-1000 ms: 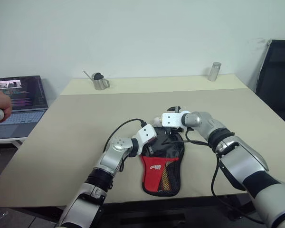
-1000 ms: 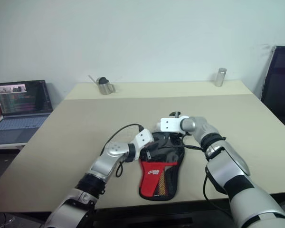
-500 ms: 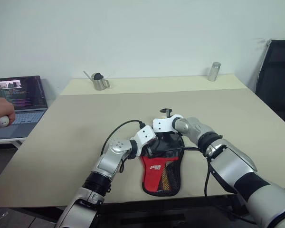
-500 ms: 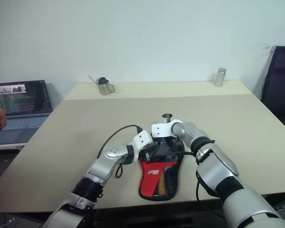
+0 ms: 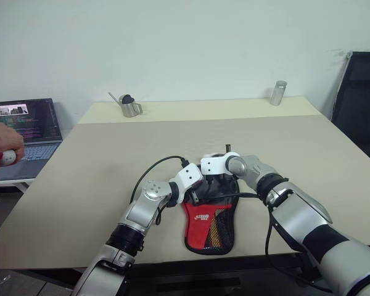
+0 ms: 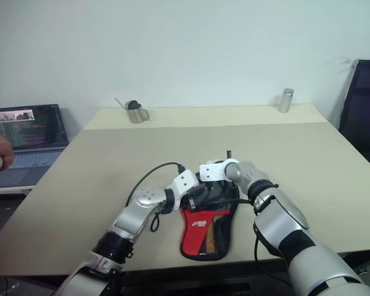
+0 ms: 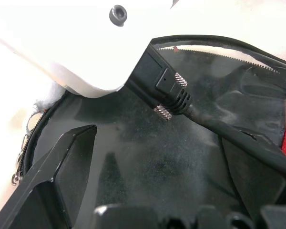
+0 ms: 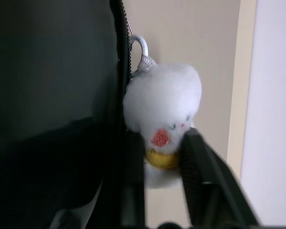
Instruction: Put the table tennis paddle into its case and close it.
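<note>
The desk (image 5: 98,166) was seen carrying the case (image 5: 211,217) near its front edge, black part toward the far side, red mesh part nearest the robot. Both hands were placed at the case's black end. The left hand (image 5: 196,192) was held wide open over the black fabric, gripping nothing. The right hand (image 8: 164,157) was closed on the duck charm (image 8: 164,112), which was hung from a ring at the case's zip edge.
</note>
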Robot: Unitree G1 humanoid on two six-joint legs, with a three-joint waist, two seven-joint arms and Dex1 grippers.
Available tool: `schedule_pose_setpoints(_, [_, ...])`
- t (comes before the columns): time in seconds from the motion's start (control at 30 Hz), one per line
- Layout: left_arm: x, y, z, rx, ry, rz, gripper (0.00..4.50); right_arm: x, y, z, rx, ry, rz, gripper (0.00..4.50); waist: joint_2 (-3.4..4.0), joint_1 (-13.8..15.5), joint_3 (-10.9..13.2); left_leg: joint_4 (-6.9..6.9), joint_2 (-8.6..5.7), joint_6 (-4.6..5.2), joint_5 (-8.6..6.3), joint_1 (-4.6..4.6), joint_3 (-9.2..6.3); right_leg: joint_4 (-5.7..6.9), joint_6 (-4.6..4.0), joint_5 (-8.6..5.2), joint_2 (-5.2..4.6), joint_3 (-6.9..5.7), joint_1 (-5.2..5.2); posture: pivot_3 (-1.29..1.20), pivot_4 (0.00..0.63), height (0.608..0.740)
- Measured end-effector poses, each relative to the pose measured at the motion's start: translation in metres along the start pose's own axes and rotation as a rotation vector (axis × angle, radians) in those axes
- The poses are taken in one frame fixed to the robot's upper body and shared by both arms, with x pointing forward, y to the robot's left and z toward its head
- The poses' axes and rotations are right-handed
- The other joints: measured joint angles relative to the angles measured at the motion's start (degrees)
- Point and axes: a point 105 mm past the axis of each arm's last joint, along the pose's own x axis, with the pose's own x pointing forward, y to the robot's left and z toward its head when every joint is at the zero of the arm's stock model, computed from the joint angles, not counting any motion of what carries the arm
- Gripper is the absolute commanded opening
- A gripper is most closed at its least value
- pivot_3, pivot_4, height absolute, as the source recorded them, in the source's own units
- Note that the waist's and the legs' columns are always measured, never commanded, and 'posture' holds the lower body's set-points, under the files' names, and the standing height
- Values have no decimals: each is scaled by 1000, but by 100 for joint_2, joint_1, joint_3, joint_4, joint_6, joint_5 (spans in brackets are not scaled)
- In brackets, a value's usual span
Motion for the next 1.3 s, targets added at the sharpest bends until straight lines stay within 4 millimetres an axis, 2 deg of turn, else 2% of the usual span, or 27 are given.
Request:
schedule_pose_setpoints(0.17, [0, 0, 0, 1, 0, 0, 4500, -4, -5, -5, 40, -11, 25, 9, 1, 0, 1, 0, 0, 0, 0, -1, -1, -1, 0, 0, 1, -1, 0, 0, 150, 740])
schedule_pose_setpoints(0.33, [0, 1, 0, 1, 0, 5, 4500, -20, -46, -2, 81, -84, -3, 9, 3, 1, 1, -1, 1, 0, -1, 1, -4, -4, 1, 0, 3, -4, 4, 0, 150, 740])
schedule_pose_setpoints(0.43, [1, 0, 0, 5, -1, 8, 4500, -24, -49, 4, 90, -131, 19, 9, 3, 5, 1, -1, 0, 0, -1, 1, -6, -4, 1, 0, 2, -5, 7, 0, 150, 740])
schedule_pose_setpoints(0.53, [3, -1, 1, 6, -4, 7, 4500, -27, -52, -5, 87, -114, 19, 9, 3, 16, 1, -1, 0, 0, -1, 0, -7, -5, 1, 0, 2, -6, 6, 0, 150, 740])
schedule_pose_setpoints(0.83, [9, -3, 5, 18, -13, -11, 4500, -30, -43, -34, 106, -21, -9, 9, 4, 101, 2, -1, 0, 0, -1, -2, -8, -7, 0, -1, 1, -7, 6, 0, 150, 740])
schedule_pose_setpoints(1.1, [11, -5, 6, 27, -20, -21, 4500, -34, -16, -72, 158, 93, 12, 9, 4, 143, 2, -3, 0, 0, -1, -7, -9, -16, 0, -1, 0, -9, 7, 0, 150, 740])
schedule_pose_setpoints(1.3, [11, -6, 6, 30, -18, -23, 4500, -42, -17, -89, 168, 138, 10, 9, 5, 142, 2, -6, 1, 0, -1, -8, -10, -25, 0, -1, 0, -11, 9, 0, 150, 740])
